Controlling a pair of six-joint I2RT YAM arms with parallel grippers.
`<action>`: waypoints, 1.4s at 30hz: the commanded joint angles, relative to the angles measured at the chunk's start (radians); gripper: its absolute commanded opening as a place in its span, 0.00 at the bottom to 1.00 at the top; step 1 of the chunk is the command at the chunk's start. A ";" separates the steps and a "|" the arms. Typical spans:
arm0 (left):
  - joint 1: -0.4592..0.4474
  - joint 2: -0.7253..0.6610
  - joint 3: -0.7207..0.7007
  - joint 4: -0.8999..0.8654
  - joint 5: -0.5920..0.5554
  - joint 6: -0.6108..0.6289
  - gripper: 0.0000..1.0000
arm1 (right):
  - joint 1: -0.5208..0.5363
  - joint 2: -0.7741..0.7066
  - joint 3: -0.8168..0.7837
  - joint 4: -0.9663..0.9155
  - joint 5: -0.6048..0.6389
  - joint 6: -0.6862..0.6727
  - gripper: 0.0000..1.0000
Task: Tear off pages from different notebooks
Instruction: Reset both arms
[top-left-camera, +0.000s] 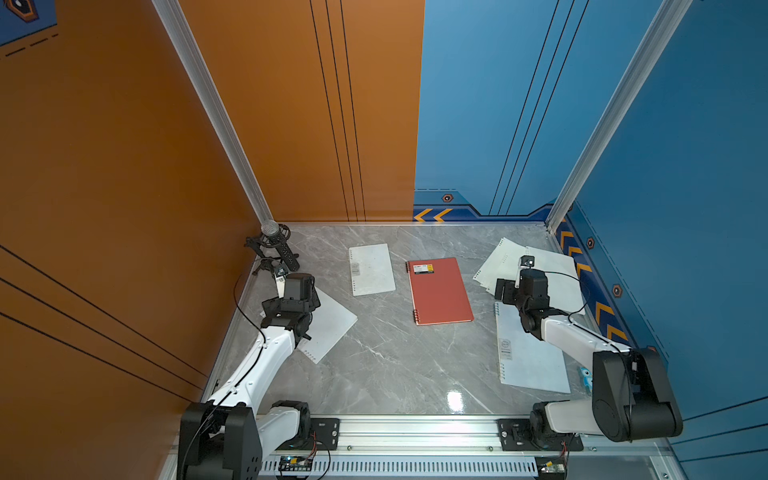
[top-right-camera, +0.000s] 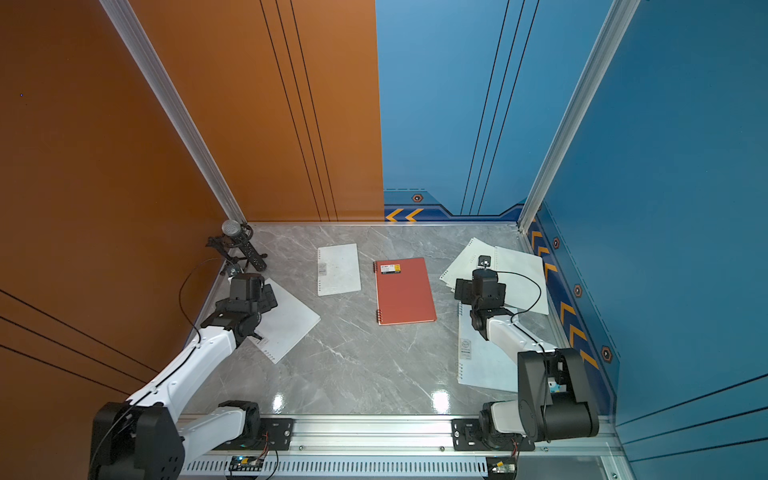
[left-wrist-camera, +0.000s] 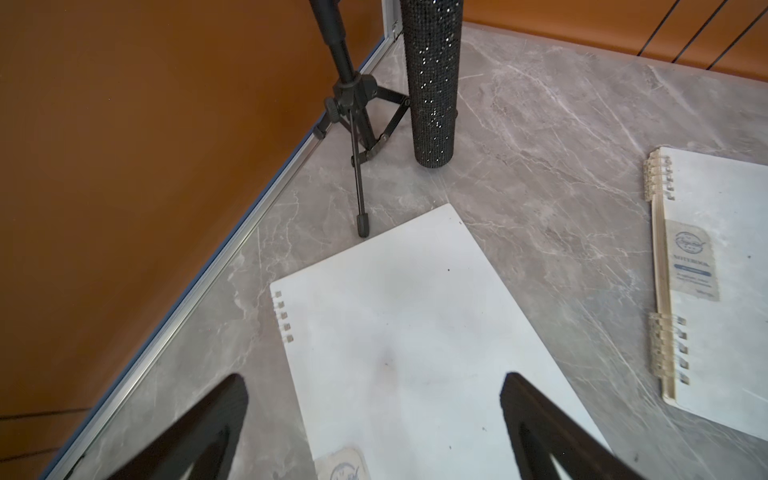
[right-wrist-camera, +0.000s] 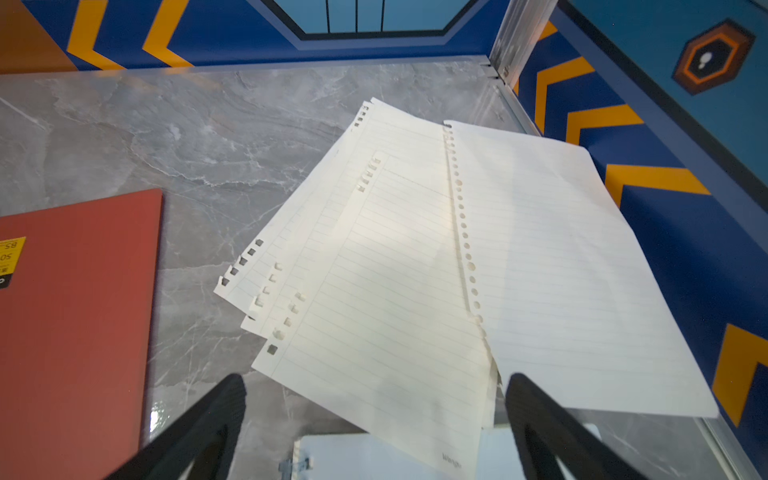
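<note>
Four notebooks lie shut on the grey marble table. A small frosted notebook (top-left-camera: 371, 269) is at the back, with the red-orange notebook (top-left-camera: 439, 291) to its right. One large frosted notebook (left-wrist-camera: 415, 332) lies at the left under my left gripper (left-wrist-camera: 374, 378), which hovers open with nothing between its fingers. Another large frosted notebook (top-left-camera: 528, 357) lies at the front right, partly under the right arm. Several loose lined pages (right-wrist-camera: 395, 270) overlap in the back right corner, a whiter sheet (right-wrist-camera: 561, 270) on top. My right gripper (right-wrist-camera: 375, 377) hangs open over their near edge, holding nothing.
A microphone (top-left-camera: 272, 241) on a black tripod (left-wrist-camera: 353, 124) stands in the back left corner, close to the left gripper. A small blue toy (top-left-camera: 585, 376) lies by the right wall. Walls enclose the table on three sides; an aluminium rail (top-left-camera: 415, 432) runs along the front.
</note>
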 joint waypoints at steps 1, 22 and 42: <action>0.034 0.037 -0.136 0.301 0.134 0.134 0.98 | -0.024 0.047 -0.074 0.222 -0.068 -0.047 1.00; 0.138 0.238 -0.175 0.699 0.574 0.290 0.98 | -0.037 0.118 -0.209 0.512 -0.052 -0.025 1.00; 0.042 0.382 -0.228 0.950 0.488 0.326 0.98 | -0.044 0.117 -0.204 0.503 -0.063 -0.022 1.00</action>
